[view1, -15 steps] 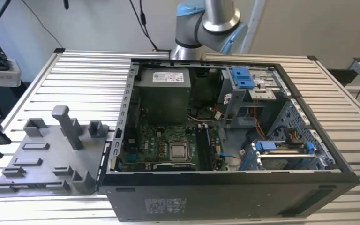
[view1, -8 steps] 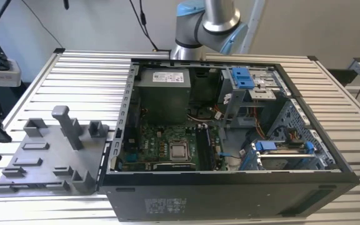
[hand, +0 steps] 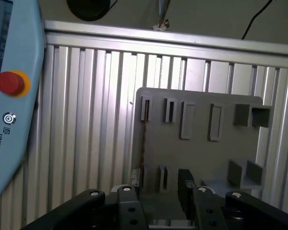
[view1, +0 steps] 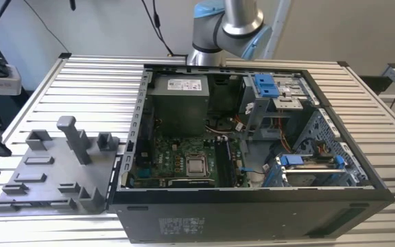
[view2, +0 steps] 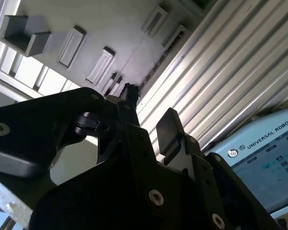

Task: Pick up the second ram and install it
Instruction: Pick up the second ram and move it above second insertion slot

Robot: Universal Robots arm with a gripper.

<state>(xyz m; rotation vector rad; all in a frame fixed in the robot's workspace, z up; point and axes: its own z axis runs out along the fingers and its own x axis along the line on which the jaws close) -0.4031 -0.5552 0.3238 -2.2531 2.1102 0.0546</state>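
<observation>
- Tool [hand: 159, 184] hangs above the near part of the grey tray [hand: 197, 158], its two fingers apart with nothing between them; the second wrist view shows the same gap [view2: 150, 105].
- The second ram [hand: 143, 143] seems to be the thin dark strip standing on edge along the tray's edge. It runs between two slot holders, on the side away from the upright blocks [hand: 240, 115]. It is too slim to make out more.
- The tray lies on the ribbed tabletop [hand: 86, 120], beside the open computer case [view1: 252, 216].
- The step in hand looks like the approach to the pick, with no contact yet.
- To do it well, I would line the fingers up across the strip's thin faces, centred along its length, so it lifts level.
- Descend straight between the holders, since a skewed tool could jam the stick in its slots.
- Close gently on the flat sides, keeping clear of the contact edge.
</observation>
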